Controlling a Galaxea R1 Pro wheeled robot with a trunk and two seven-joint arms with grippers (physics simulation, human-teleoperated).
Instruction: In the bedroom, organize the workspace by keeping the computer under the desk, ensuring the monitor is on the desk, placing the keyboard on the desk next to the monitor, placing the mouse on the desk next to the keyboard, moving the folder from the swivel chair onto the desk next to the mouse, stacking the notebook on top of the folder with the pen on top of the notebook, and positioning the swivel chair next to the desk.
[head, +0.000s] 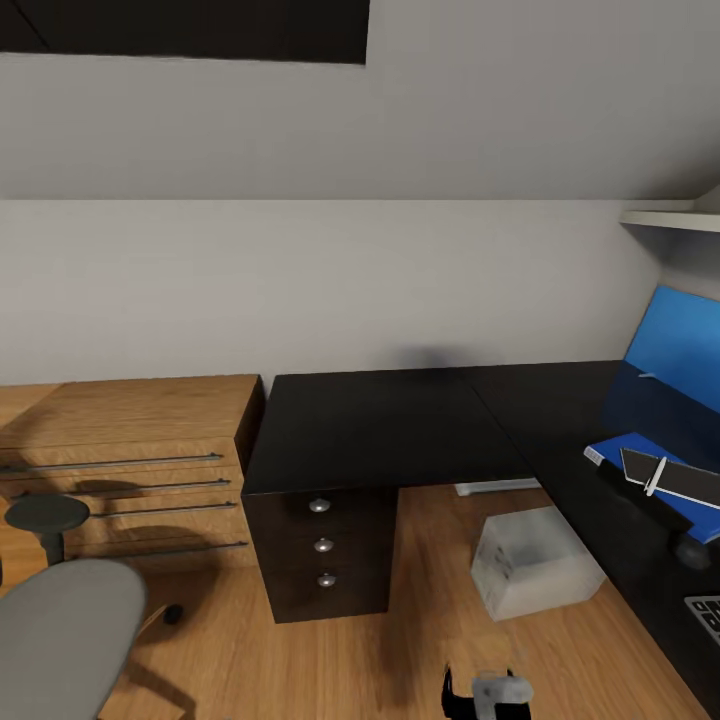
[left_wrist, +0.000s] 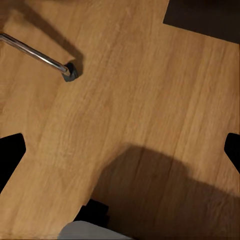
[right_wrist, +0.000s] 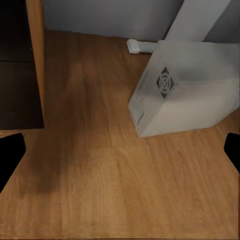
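Both grippers carry nothing: in each wrist view the two dark fingertips sit at opposite edges of the picture with bare wood floor between them, so the jaws of the left gripper and of the right gripper stand wide apart. Ahead of the right gripper lies the computer, a pale grey tower on the floor beside the white pedestal leg, with the black drawers off to the other side. Under the left gripper is floor and one chrome spoke of the swivel chair's base ending in a castor. In the head view the swivel chair stands at the robot's left, a little away from the desk; its grey seat looks bare. The folder already lies on the desk's right wing with the notebook on it and the pen across that, the mouse just in front of the folder, and a corner of the keyboard at the frame's edge. What seems left is the chair: it lies to the left of both grippers, so the left arm is the nearer, and the push would run rightward toward the desk.
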